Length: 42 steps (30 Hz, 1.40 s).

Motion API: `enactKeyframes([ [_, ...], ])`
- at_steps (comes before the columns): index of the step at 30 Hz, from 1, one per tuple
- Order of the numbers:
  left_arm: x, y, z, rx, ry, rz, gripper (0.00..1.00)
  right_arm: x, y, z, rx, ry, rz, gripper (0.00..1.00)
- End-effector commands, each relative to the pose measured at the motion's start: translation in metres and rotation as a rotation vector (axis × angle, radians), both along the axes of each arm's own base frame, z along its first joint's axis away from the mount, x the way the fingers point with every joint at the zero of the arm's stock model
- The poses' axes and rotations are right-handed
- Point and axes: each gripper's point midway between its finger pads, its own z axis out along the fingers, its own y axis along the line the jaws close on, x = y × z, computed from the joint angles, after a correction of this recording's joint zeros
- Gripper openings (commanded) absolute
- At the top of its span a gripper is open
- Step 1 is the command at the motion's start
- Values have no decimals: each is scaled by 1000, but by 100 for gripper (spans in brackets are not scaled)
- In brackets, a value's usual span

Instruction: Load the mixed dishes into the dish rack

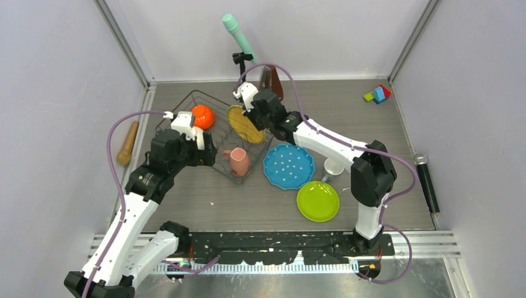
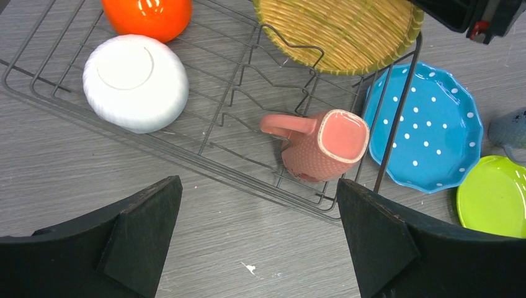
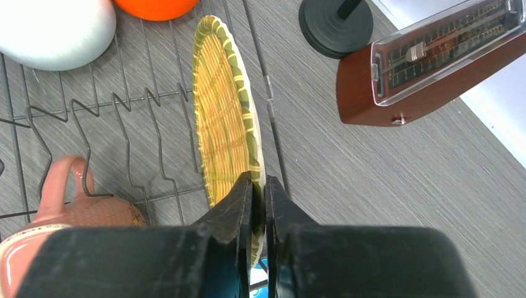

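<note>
Right wrist view: right hand (image 3: 257, 180) clamped on the yellow woven-look plate (image 3: 226, 112), seemingly inside the dish rack (image 2: 205, 159); left hand (image 2: 258, 184) spread wide.

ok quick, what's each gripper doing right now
Left gripper: open, holding nothing.
Right gripper: closed on the rim of the yellow woven-look plate, which is held on edge.

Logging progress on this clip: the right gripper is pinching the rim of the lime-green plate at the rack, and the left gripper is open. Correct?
Wrong plate: the right gripper pinches the rim of the yellow woven-look plate, as the right wrist view shows. The left gripper is indeed open.
</note>
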Motion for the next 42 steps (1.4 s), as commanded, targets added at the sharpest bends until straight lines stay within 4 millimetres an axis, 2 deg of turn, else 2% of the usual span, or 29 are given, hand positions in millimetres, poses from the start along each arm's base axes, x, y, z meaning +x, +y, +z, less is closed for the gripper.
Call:
enactKeyframes([
  [1,3,2,8,8,-43,3,100,-2,15,19,26,-98,14,0],
  [5,3,3,8,8,-43,4,100,-5,17,1,-6,-78,20,1],
  [9,4,2,7,10,-39,4,100,-4,22,-2,7,-70,23,2],
  [19,2,3,6,9,-37,5,100,6,42,35,103,-116,42,1],
  [31,2,1,5,5,-32,-7,100,11,54,18,120,-83,42,4],
  [32,2,1,5,3,-32,-6,100,11,54,19,123,-84,42,16],
  [33,2,1,5,4,-33,-7,100,11,54,19,125,-79,37,42],
  [36,2,0,4,5,-27,-6,100,12,51,27,141,-76,7,69],
  [39,2,0,3,6,-22,-6,100,10,47,43,170,-81,-11,77],
  [42,3,0,2,6,-17,-8,100,2,40,59,184,-74,-15,80],
])
